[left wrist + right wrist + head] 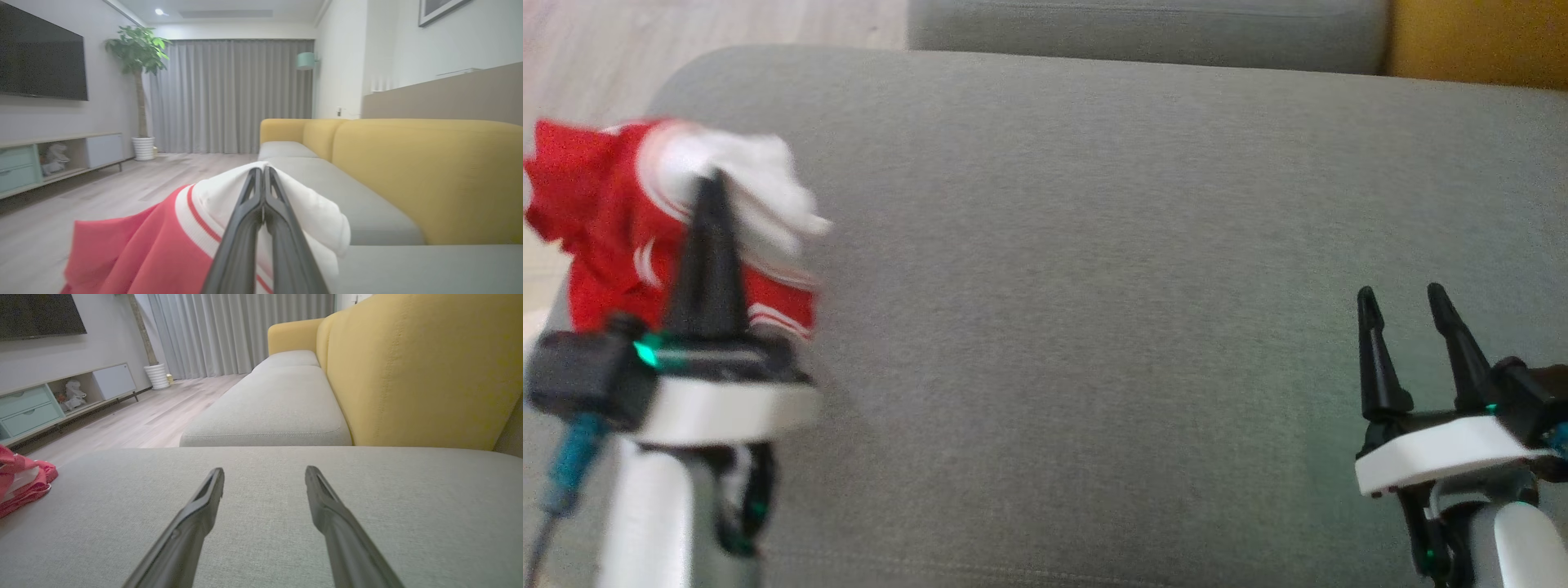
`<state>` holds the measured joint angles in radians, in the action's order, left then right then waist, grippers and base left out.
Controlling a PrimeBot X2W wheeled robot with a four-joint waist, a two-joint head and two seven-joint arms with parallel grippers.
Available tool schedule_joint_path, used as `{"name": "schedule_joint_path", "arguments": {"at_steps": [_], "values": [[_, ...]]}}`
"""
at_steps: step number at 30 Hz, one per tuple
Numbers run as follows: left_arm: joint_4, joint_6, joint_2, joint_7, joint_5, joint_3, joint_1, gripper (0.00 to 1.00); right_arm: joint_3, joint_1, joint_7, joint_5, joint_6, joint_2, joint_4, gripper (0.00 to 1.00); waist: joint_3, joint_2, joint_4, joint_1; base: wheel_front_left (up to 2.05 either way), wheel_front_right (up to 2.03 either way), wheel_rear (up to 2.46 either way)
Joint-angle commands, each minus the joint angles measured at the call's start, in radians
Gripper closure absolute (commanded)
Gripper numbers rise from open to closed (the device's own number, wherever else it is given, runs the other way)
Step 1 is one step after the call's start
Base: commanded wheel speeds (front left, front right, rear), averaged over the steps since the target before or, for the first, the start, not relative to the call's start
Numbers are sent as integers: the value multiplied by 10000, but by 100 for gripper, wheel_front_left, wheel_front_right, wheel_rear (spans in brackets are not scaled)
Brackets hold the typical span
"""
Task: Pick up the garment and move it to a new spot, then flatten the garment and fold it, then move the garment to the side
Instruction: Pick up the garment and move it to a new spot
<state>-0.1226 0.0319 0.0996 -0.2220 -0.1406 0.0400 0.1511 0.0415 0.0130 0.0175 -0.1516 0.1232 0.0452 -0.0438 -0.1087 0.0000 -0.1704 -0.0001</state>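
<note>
Over the left edge of the grey seat cushion (1094, 286), your left gripper (712, 181) has its fingers pinched together on the white part of the red-and-white garment (596, 204). The rest hangs bunched around and left of the fingers. With a single pinch point, I'd read this as carry, not flatten. Can't tell if the cloth is clear of the cushion. Right gripper (1401, 296) sits low over the right side, fingers apart, holding nothing. It's likely parked aside, leaving the middle free as your drop spot.
</note>
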Motion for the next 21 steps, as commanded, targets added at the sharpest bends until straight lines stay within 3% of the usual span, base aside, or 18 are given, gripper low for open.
{"name": "schedule_joint_path", "arguments": {"at_steps": [1, 6, 11, 21], "values": [[-624, 80, 8, 103, -99, -9, 89, 100, -205, -199, -94, -107, 75, 51, -446, 0, -5, 0, 408, 1, 0, 0, 0], [-996, 317, -257, 327, -326, 1140, -53, 100, -140, -266, -102, -181, 75, 51, -590, 0, -257, 0, 896, 1, 0, 0, 0], [-689, 556, -413, 416, -658, 2589, 400, 100, -373, -626, -103, -201, 75, 51, -691, 0, -757, 0, 1891, 1, 0, 0, 0], [384, 783, -487, 206, -859, 4859, 3076, 100, -615, -1392, -433, -462, 75, 51, -643, 0, -1986, 0, 3997, 1, 0, 0, 0]]}}
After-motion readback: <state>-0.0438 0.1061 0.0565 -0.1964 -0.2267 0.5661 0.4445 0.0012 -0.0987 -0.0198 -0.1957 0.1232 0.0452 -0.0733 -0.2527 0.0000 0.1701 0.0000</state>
